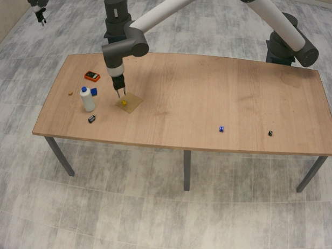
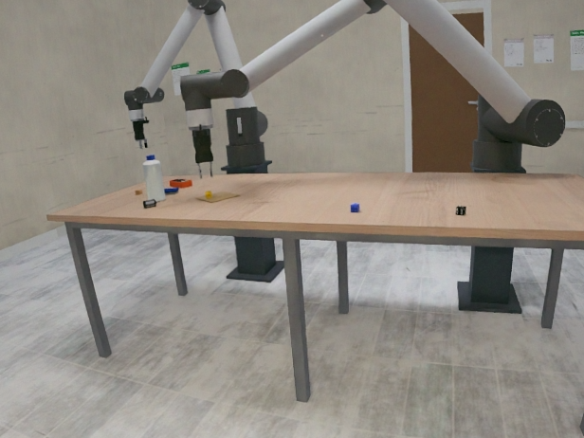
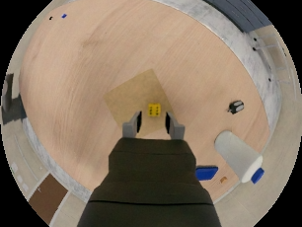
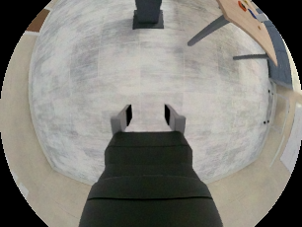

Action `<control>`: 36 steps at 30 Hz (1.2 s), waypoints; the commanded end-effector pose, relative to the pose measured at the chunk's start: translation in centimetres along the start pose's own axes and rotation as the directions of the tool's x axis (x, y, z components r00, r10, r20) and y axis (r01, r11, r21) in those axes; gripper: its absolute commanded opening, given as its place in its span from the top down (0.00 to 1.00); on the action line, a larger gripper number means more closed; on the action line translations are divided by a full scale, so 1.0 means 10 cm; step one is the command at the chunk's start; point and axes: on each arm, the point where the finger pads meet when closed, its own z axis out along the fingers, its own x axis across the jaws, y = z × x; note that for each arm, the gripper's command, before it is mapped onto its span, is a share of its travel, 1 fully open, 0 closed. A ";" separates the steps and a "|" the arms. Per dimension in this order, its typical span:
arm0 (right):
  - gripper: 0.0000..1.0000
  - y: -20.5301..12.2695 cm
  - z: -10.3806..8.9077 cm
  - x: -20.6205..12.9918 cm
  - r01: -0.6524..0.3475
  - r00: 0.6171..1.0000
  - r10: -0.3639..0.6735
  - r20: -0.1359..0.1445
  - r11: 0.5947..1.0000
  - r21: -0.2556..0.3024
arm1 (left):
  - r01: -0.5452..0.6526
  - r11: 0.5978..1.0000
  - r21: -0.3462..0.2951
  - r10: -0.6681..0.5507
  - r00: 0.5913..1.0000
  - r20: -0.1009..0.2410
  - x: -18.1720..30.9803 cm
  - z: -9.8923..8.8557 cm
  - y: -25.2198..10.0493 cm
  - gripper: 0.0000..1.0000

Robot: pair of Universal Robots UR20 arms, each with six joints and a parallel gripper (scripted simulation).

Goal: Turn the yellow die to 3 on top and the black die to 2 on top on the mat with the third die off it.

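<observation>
The yellow die (image 1: 123, 102) (image 2: 209, 194) (image 3: 154, 110) sits on the tan mat (image 1: 135, 101) (image 2: 223, 196) (image 3: 130, 94), inside its edges. Its top face shows pips in two columns, perhaps a 6. My left gripper (image 1: 122, 96) (image 2: 206, 176) (image 3: 153, 117) is open and empty above the yellow die, fingers pointing down. The black die (image 1: 270, 133) (image 2: 461, 209) and the blue die (image 1: 221, 129) (image 2: 355, 208) lie on the bare table, off the mat; their top numbers are too small to read. My right gripper (image 1: 44, 23) (image 2: 143, 146) (image 4: 147, 111) is open and empty, beyond the table over the floor.
A white bottle (image 1: 88, 101) (image 3: 239, 155) with a blue cap stands beside the mat. Near it lie a blue block (image 1: 94, 91) (image 3: 206, 173), an orange meter (image 1: 92, 76), a small dark object (image 1: 91, 118) (image 3: 237, 106) and a small brown piece (image 1: 70, 93).
</observation>
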 end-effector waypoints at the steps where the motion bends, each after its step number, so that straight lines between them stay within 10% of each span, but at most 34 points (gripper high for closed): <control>1: 0.00 0.01 -0.01 0.00 0.000 1.000 0.000 0.000 1.000 -0.001 | 0.000 1.000 0.000 0.000 1.000 -0.002 0.01 -0.02 0.00 0.21; 36: 0.00 0.01 -0.01 0.00 0.000 1.000 0.000 0.000 1.000 -0.001 | 0.001 1.000 0.000 -0.001 1.000 -0.002 0.01 0.17 0.00 0.21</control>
